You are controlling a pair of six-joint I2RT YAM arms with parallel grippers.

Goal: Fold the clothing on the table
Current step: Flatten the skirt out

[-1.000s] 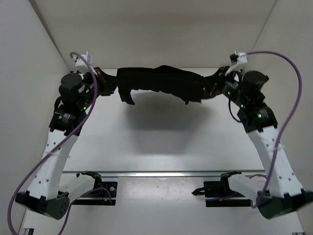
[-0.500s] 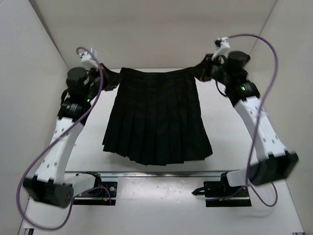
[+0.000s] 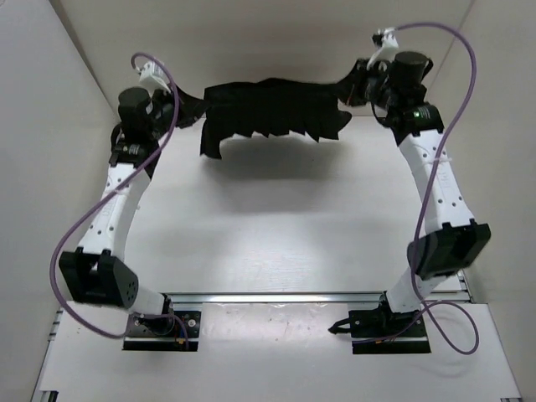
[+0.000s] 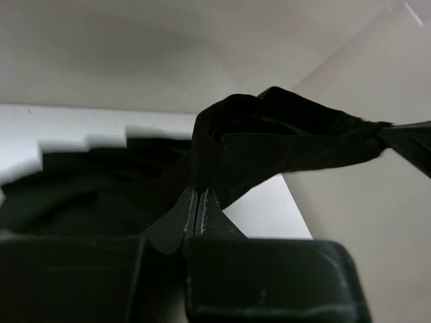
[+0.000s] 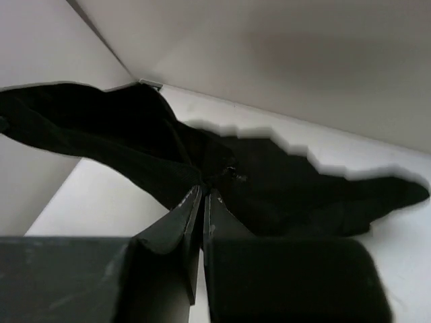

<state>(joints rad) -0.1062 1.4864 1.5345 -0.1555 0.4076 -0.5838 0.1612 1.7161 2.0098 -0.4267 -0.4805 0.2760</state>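
Table [image 3: 276, 226]: white surface shows from the garment's shadow to the near rail at 6 o'clock. Clothing [image 3: 268, 113] hangs bunched at 12 o'clock, strung between both pincers. Left gripper [image 3: 193, 109] pinches its 9 o'clock end, right gripper [image 3: 347, 90] its 3 o'clock end. Only the wrist views show the jaws pressed together on fabric.

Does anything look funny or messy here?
Yes. The skirt isn't lying flat on the table. It hangs bunched and crooked in the air at the far end, pinched between the left gripper and the right gripper.
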